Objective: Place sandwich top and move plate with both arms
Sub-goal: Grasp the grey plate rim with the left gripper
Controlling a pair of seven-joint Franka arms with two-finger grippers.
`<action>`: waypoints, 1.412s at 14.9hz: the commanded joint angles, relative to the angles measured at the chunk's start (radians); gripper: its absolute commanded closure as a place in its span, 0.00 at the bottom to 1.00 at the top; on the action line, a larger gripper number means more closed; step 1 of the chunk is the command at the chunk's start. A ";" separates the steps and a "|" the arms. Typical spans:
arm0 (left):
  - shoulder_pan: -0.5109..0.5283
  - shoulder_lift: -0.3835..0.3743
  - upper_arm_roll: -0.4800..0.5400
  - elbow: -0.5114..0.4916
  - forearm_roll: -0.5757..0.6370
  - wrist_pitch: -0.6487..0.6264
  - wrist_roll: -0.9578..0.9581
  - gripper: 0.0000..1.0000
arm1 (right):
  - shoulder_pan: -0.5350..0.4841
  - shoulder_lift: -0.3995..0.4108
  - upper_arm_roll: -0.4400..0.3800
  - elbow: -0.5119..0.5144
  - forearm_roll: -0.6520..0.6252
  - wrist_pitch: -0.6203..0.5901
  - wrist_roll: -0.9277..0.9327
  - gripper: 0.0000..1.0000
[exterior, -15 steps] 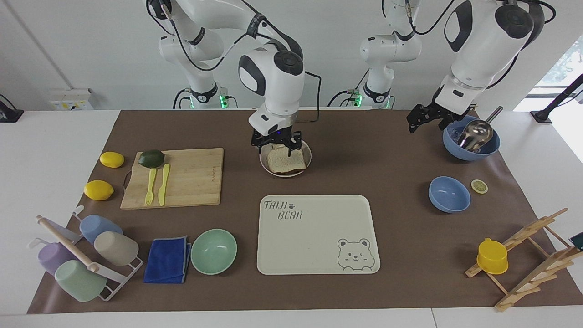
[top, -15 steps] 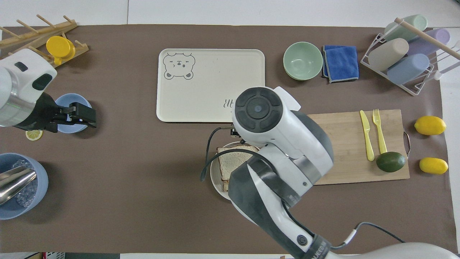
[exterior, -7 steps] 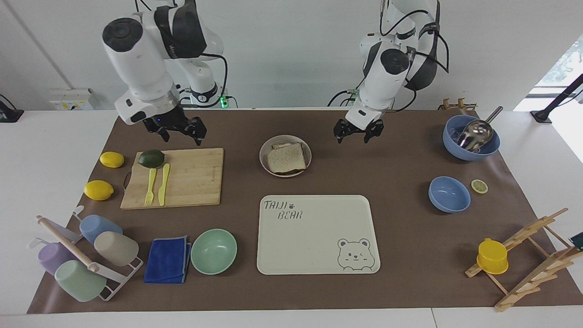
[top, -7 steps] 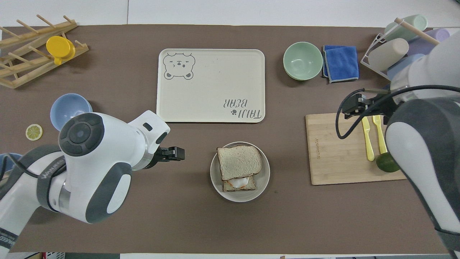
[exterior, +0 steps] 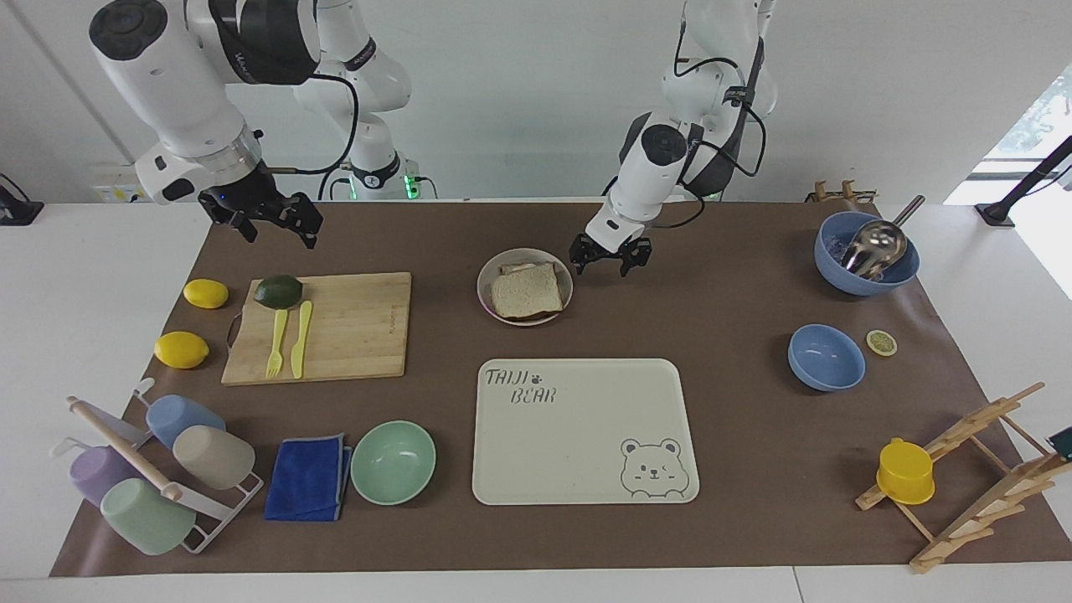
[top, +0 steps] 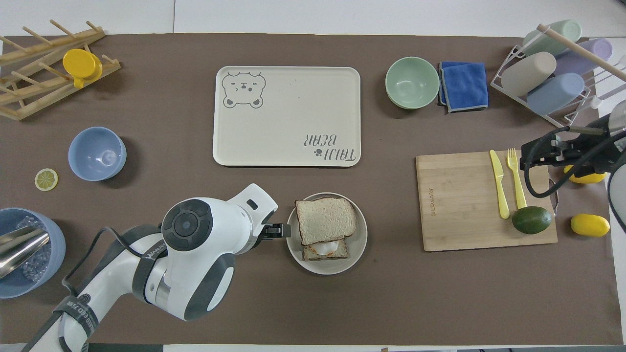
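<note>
Top slice (exterior: pixel 525 293) set on egg toast, on plate (exterior: pixel 490 270).
Left pincer (exterior: pixel 610 257) spread, low beside plate rim; right pincer (exterior: pixel 270 221) spread, raised near board (exterior: pixel 352 322).

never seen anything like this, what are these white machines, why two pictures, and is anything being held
They are two robot arms with two-finger grippers, working at one table. One picture faces them from across the table; the other looks down from above their own end, so it appears turned around.

On the brown mat a small plate carries the sandwich top, a bread slice lying on a toast with egg. The cream bear tray lies farther from the robots.

Nothing is held. The left gripper hangs open just beside the plate. The right gripper is up over the mat near the cutting board, apart from everything.
</note>
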 commanded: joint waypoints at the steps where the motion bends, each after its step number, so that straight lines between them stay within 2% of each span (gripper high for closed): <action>1: -0.030 0.000 0.016 -0.024 -0.018 0.048 -0.008 0.10 | -0.002 -0.034 -0.004 -0.025 -0.001 -0.034 -0.073 0.00; 3: -0.049 0.012 0.017 -0.024 -0.058 0.061 -0.007 0.20 | -0.007 -0.041 -0.008 -0.036 -0.002 -0.048 -0.095 0.00; 7: -0.072 0.064 0.016 -0.024 -0.081 0.136 -0.030 0.26 | -0.013 -0.049 -0.014 -0.046 -0.007 -0.045 -0.101 0.00; 10: -0.073 0.069 0.016 -0.024 -0.127 0.144 -0.030 0.39 | -0.010 -0.040 -0.034 -0.039 -0.016 0.027 -0.154 0.00; 12: -0.073 0.071 0.016 -0.024 -0.144 0.144 -0.030 0.48 | -0.008 -0.035 -0.036 -0.036 -0.025 0.030 -0.161 0.00; 21: -0.093 0.091 0.017 -0.024 -0.193 0.150 -0.030 0.56 | -0.041 0.012 -0.036 0.017 -0.040 -0.024 -0.167 0.00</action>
